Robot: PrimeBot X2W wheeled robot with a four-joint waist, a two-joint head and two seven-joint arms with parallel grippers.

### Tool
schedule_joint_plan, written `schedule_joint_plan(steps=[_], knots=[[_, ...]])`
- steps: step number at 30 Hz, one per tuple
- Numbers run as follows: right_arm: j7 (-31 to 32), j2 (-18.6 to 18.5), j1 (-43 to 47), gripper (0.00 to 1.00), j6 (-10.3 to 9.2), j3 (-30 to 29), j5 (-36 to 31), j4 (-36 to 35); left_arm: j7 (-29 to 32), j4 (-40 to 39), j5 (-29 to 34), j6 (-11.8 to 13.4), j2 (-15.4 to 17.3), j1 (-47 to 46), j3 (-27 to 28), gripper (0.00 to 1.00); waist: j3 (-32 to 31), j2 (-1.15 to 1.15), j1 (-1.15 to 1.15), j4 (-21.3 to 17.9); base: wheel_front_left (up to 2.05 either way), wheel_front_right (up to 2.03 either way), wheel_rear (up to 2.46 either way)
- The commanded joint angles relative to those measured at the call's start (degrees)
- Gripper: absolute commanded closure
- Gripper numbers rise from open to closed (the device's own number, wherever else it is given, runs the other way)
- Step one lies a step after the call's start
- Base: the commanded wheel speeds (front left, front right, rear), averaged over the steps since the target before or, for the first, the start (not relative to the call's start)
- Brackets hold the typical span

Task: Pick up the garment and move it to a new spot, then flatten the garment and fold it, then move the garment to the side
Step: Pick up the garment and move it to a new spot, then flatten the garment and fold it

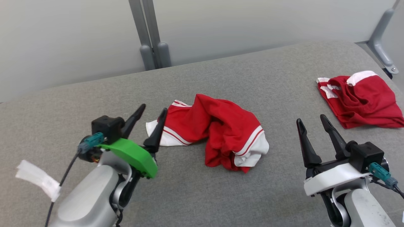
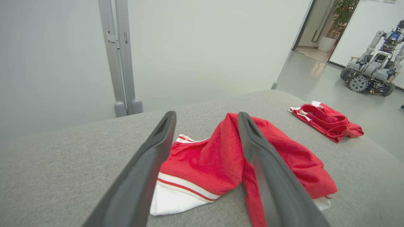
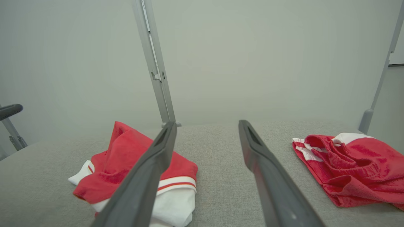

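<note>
A crumpled red garment (image 1: 221,132) with white striped cuffs lies in a heap at the middle of the grey table (image 1: 252,78). My left gripper (image 1: 153,112) hovers open just left of the heap, its right finger close to the white cuff. In the left wrist view the garment (image 2: 208,160) lies on the table beyond the spread fingers (image 2: 151,164), with nothing held between them. My right gripper (image 1: 312,121) stands open over bare table to the heap's right, and its wrist view shows the garment (image 3: 126,154) at the left.
A second red and white garment (image 1: 359,97) lies bunched at the table's far right, also seen as a bunched piece (image 3: 350,167) in the right wrist view. A grey post (image 1: 150,34) rises behind the table. Another wheeled robot (image 2: 372,67) stands on the floor far off.
</note>
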Motion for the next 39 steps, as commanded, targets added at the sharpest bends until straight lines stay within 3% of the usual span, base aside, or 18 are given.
schedule_joint_plan(steps=[1, 8, 11, 19, 26, 39], knots=[[-0.16, -0.15, 0.75, 0.00, 0.01, -0.32, -0.39, -0.32, -0.98, -1.17, 0.34, 1.45, 1.47, 1.65, 1.19, 0.00, -1.36, 0.00, 0.00, 2.51, 0.00, 0.00, 0.00], [-0.17, 0.23, 2.42, 0.00, 0.01, -1.90, -0.74, -0.97, -3.57, -9.53, 1.13, 8.09, 7.20, 9.81, 9.94, 0.00, -2.19, 0.00, 0.00, 5.60, 0.00, 0.00, 0.00], [-0.16, 0.44, 3.33, 0.00, 0.01, -2.50, -0.59, -0.97, -3.67, -13.40, 2.52, 9.98, 7.74, 13.28, 14.21, 0.00, -2.34, 0.00, 0.00, 6.56, 0.00, 0.00, 0.00], [-0.17, 1.59, 6.20, 0.00, 0.01, -3.77, -0.29, -1.30, -3.68, -22.03, 11.97, 12.63, 1.34, 26.30, 25.11, 0.00, -2.31, 0.00, 0.00, 8.19, 0.00, 0.00, 0.00], [-0.17, 1.62, 7.75, 0.00, 0.01, -4.67, -0.21, -1.42, -3.69, -21.95, 17.66, 8.75, -4.65, 32.30, 30.09, 0.00, -2.01, 0.00, 0.00, 8.83, 0.00, 0.00, 0.00], [-0.17, 1.04, 6.49, 0.00, 0.01, -4.24, -0.37, -0.93, -3.69, -18.96, 22.73, 2.76, -10.03, 32.02, 34.80, 0.00, -2.01, 0.00, 0.00, 8.06, 0.00, 0.00, 0.00]])
